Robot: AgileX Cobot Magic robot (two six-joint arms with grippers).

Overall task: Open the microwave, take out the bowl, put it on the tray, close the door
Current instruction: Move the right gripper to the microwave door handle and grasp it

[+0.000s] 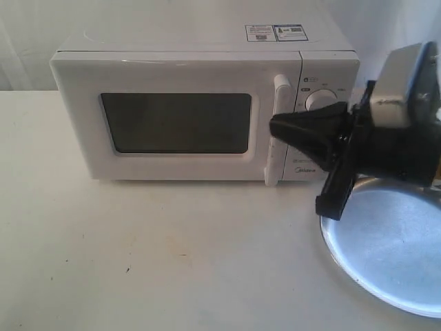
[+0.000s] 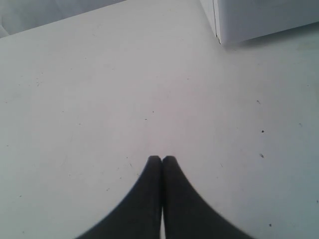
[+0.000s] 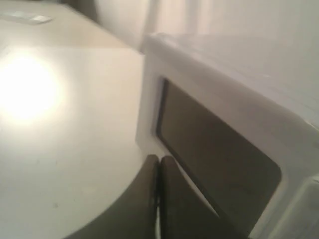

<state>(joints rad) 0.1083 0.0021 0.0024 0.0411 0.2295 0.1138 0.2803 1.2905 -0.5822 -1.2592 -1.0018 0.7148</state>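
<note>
The black left gripper (image 2: 161,160) has both fingers pressed together, tips angled downward. The black right gripper (image 3: 159,159) likewise has its fingers in contact. The black right arm (image 1: 393,148) extends level.

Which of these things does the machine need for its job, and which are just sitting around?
Needed: microwave, its shut door with handle, silver tray, right gripper near the handle. The bowl is not visible.
Just there: table, stickers on the microwave's top, left gripper shut over the table.
</note>
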